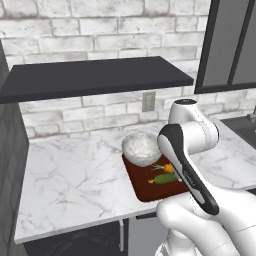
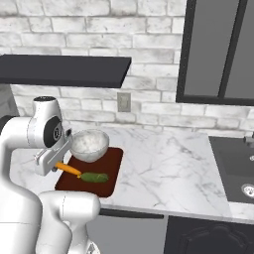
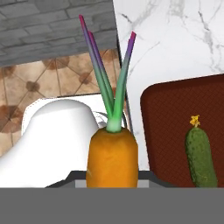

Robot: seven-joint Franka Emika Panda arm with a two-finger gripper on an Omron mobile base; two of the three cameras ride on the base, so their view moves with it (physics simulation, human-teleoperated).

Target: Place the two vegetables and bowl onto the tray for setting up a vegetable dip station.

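Note:
My gripper is shut on the orange carrot, which sticks out from the hand over the left part of the dark red-brown tray. In the hand view the carrot hides my fingertips, its green top pointing away. The dark-green cucumber lies on the tray just beside the carrot's tip, and shows as the cucumber on the tray. The marbled bowl stands at the tray's far end. From the left I see the bowl, carrot, cucumber and tray.
The white marble counter stretches left of the tray, and to its right it runs on as the counter as far as a dark sink. A dark shelf hangs over the back of the counter. My own arm blocks part of the tray.

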